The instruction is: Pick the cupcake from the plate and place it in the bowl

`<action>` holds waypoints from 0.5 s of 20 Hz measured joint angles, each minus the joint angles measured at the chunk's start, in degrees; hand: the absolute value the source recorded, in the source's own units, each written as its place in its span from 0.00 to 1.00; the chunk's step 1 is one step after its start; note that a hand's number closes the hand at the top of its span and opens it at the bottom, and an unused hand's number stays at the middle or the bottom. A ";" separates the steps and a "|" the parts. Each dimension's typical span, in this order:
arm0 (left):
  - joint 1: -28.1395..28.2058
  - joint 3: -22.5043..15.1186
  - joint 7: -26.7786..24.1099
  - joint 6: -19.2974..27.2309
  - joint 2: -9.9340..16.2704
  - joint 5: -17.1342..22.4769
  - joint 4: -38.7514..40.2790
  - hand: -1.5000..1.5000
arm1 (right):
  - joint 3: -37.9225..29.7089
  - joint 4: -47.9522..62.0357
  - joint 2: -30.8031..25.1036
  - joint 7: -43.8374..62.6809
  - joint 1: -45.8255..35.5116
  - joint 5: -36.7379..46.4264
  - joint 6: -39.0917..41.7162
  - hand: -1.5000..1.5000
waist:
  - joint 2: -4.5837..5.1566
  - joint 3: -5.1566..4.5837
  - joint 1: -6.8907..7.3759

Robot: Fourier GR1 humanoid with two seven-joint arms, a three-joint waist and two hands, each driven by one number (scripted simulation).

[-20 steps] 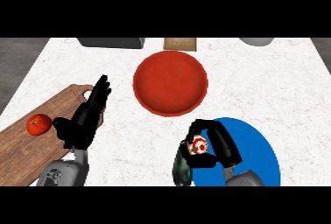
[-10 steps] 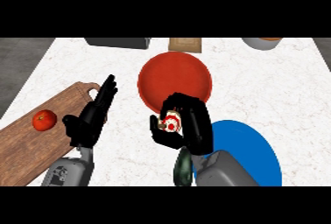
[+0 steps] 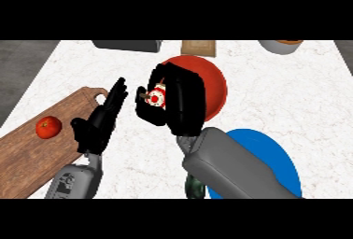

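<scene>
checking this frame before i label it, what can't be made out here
Head view:
- cupcake: mostly wrapped by the right hand; only a white and red patch shows.
- red bowl: left part hidden behind that hand.
- blue plate: largely covered by the right forearm.
- Three things at the counter's far edge: cut off by the top band, unidentifiable.

there was one view only, from the robot's head, and it looked steeply down on the white counter (image 3: 289, 107). both forearms entered from the 6 o'clock edge, so the far side of the counter lay at 12 o'clock. the camera sat close: the right forearm (image 3: 238, 170) filled much of the lower right. the wooden board (image 3: 27, 154) was cut off at 8 o'clock, and no second view shared the scene.
</scene>
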 measured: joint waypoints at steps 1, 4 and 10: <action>-0.43 -0.06 0.08 0.29 -0.30 -0.15 0.22 0.50 | 0.12 0.96 -0.01 2.80 -2.54 0.79 0.23 1.00 | 0.05 0.02 -0.04; -0.26 -0.52 -0.29 0.55 -0.68 -0.57 0.28 0.50 | -0.44 4.72 -0.08 10.59 -10.82 2.67 2.07 1.00 | 0.12 0.06 0.31; -1.49 0.41 -0.91 0.29 -0.21 -0.41 1.51 0.50 | -0.70 14.81 -0.31 18.32 -24.15 3.00 5.44 1.00 | 0.82 0.15 0.24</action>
